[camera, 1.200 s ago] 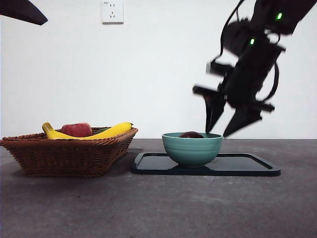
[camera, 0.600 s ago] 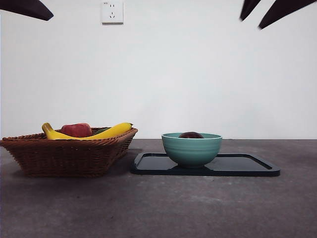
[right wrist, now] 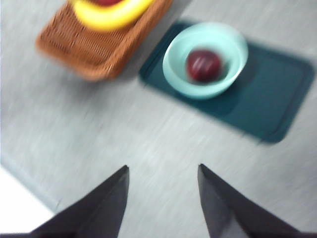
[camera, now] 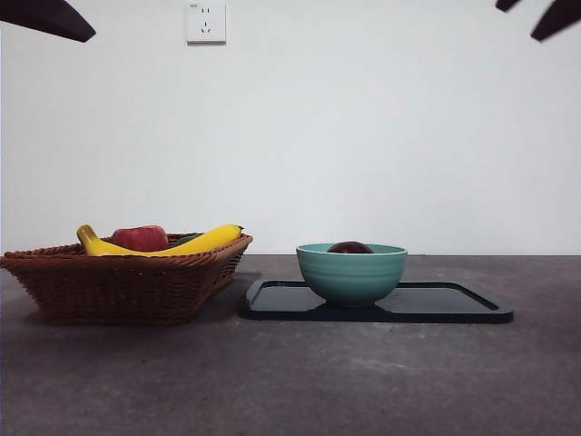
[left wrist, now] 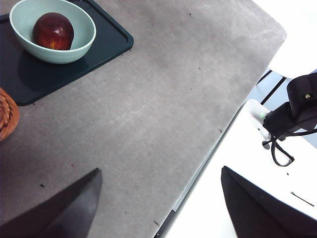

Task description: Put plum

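The dark maroon plum [camera: 350, 247] lies inside the teal bowl [camera: 351, 273], which stands on the dark tray [camera: 454, 304]; only its top shows over the rim in the front view. Both wrist views look down on the plum [left wrist: 53, 31] [right wrist: 203, 65] in the bowl [left wrist: 79, 44] [right wrist: 228, 79]. My right gripper [right wrist: 162, 198] is open and empty, high above the table, showing as black tips [camera: 540, 14] at the top right corner. My left gripper [left wrist: 161, 198] is open and empty, high over the table's edge, a black tip [camera: 45, 18] at the top left.
A wicker basket [camera: 127, 282] on the left holds a yellow banana [camera: 195, 242] and a red apple-like fruit [camera: 141, 238]. The tray [right wrist: 277, 99] extends past the bowl toward the right. A wall socket [camera: 206, 21] sits on the back wall.
The right gripper rose from just beside the bowl up to the top right corner, almost out of the front view. The plum stays in the bowl. The left arm has not moved.
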`<state>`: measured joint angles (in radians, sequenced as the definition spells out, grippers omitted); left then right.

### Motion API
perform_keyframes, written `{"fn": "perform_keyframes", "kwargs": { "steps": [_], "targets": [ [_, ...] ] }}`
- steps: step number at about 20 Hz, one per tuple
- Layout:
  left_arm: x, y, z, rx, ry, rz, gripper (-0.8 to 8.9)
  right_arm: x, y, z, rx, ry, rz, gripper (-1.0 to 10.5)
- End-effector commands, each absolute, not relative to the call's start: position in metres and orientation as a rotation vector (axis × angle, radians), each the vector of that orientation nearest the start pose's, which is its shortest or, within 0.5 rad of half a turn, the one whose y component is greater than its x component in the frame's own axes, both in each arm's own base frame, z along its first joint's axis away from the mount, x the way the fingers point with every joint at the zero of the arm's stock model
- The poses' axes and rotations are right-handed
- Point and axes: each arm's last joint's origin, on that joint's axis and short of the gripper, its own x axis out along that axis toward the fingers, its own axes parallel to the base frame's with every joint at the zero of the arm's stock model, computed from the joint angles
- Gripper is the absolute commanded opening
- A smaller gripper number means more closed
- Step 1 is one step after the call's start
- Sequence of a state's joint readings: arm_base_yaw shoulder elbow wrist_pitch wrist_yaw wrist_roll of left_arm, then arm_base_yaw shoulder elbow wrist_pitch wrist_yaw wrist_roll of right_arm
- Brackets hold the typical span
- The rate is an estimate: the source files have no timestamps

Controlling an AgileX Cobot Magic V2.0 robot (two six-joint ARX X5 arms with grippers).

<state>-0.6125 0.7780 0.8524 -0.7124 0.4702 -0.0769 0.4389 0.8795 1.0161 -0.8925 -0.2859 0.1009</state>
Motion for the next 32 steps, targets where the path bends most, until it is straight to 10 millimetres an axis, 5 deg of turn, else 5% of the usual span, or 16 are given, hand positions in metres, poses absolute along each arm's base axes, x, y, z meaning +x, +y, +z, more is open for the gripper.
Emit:
{"fn": "perform_keyframes", "kwargs": {
  "steps": [1, 7, 23, 28, 32],
  "targets": [
    [0.114, -0.097, 0.314, -0.013, 0.69, -1.024, 3.74, 0.126, 0.073, 0.327, 0.029, 0.777, 0.705, 2.2],
    [0.114, -0.097, 0.314, -0.013, 0.69, -1.024, 3.74, 0.104, 0.066, 0.308, 0.03, 0.768, 0.734, 2.2],
    [0.115, -0.098, 0.314, -0.015, 0.689, -1.021, 3.69, 0.104, 0.066, 0.308, 0.032, 0.769, 0.734, 2.2],
    [0.139, -0.113, 0.316, -0.024, 0.664, -0.968, 3.71, 0.104, 0.066, 0.308, 0.032, 0.769, 0.734, 2.2],
    [0.178, -0.138, 0.33, 0.014, 0.673, -0.879, 3.71, 0.104, 0.066, 0.308, 0.032, 0.769, 0.734, 2.2]
  ]
}}
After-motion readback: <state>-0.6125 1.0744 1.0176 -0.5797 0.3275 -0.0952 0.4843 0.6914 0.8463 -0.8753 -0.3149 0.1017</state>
